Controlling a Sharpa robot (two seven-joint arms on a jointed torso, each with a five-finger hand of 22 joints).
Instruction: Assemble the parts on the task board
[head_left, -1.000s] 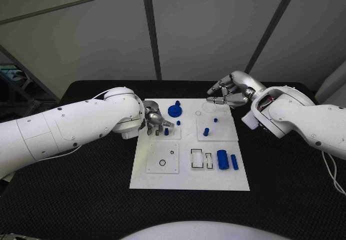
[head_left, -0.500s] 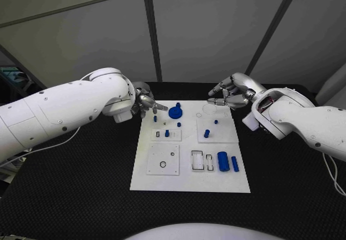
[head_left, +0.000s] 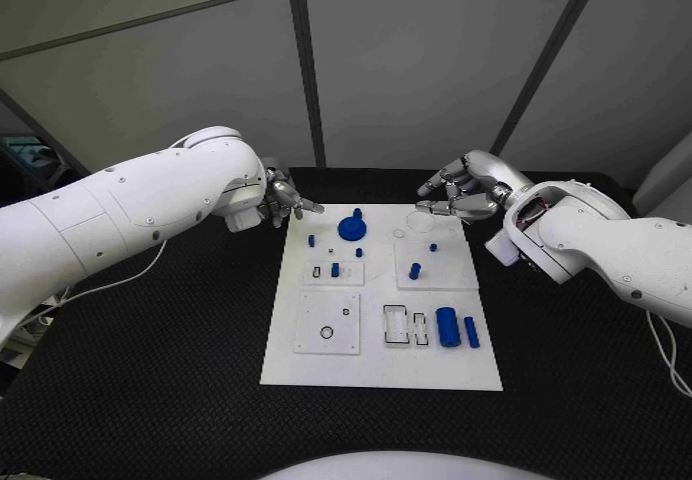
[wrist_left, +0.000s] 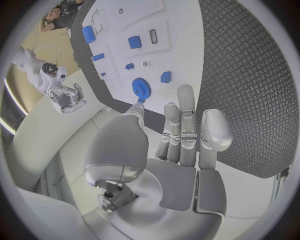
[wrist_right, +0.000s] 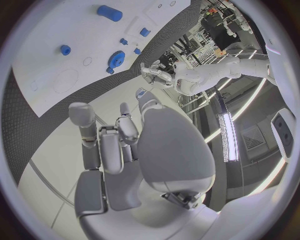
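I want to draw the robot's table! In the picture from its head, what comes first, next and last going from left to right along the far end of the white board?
Left hand → blue gear → right hand.

Left hand (head_left: 284, 198) withdrew across the task board (head_left: 381, 368) to its far-left corner, now above the board; fingers (wrist_left: 185, 107) spread, holding nothing. Small blue peg (head_left: 335, 269) left standing on board.
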